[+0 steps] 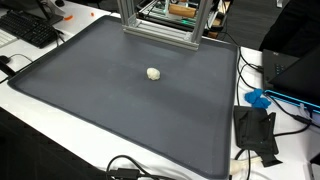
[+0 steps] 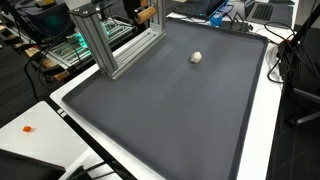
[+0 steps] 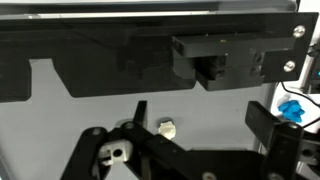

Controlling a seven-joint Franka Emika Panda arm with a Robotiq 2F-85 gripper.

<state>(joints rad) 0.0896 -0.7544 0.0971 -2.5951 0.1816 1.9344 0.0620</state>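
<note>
In both exterior views we see the little white lump [image 1: 153, 73] [image 2: 197, 57] lying alone on the gray mat [image 1: 80, 90], and nothing touches it. It looks roundish, so we see no long side pointing anywhere. In the wrist view the gripper [image 3: 200, 118] hangs above the lump with its fingers [image 3: 263, 125] spread wide and holding nothing. We think the grabbing is not yet done.

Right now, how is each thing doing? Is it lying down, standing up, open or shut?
white lump: lying on the mat, nothing touching it.
grey mat: spread flat on the table.
metal frame: standing upright at the mat's edge.
keyboard: lying flat beside the mat.
gripper: up above the mat, away from the lump; open or shut is not clear.
</note>
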